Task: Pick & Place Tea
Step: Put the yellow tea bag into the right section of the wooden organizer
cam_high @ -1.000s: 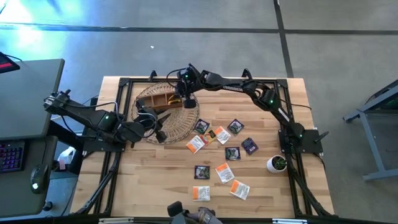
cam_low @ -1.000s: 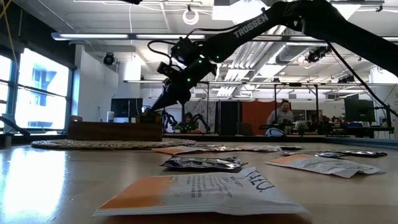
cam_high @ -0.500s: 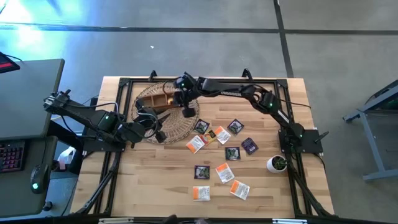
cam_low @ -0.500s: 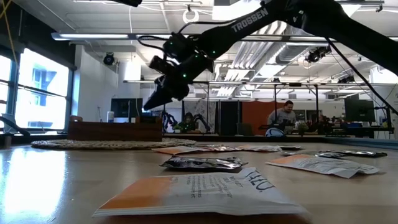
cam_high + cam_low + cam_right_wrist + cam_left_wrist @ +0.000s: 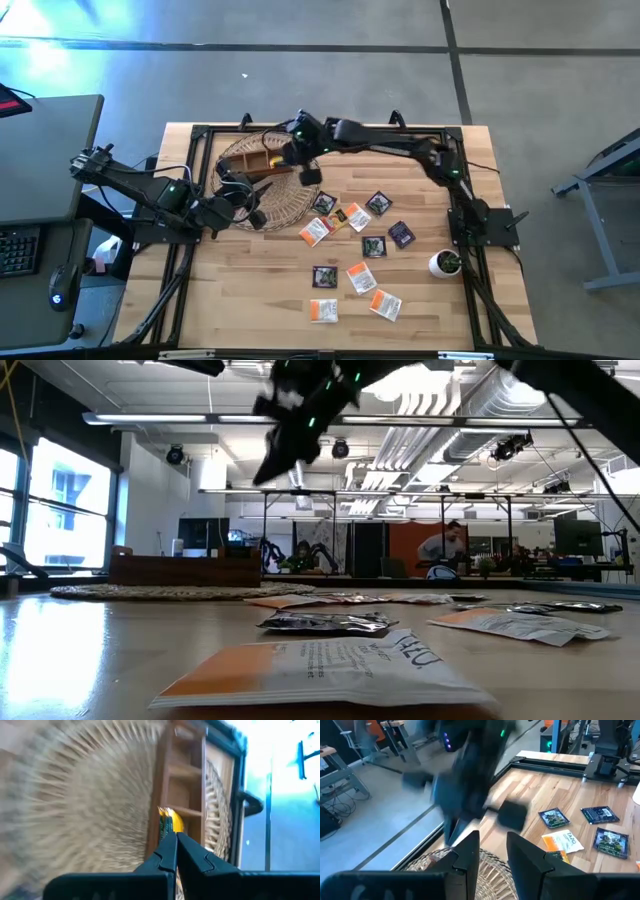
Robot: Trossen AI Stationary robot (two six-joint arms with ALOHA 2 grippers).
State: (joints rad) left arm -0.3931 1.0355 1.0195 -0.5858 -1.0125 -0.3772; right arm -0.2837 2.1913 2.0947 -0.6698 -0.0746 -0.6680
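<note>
Nearest the front edge of the pale wooden table [image 5: 240,300], bare planks at the left. Flat square tea sachets [image 5: 358,277], orange-white and dark, scattered right of centre; small white plant pot [image 5: 444,264] near the right edge. Farther, left gripper [image 5: 252,190] high above the round woven mat [image 5: 295,205], fingers narrowly parted, empty. Right gripper [image 5: 303,165] above the mat, beside the brown wooden box [image 5: 258,160], fingers pressed together, empty.
</note>
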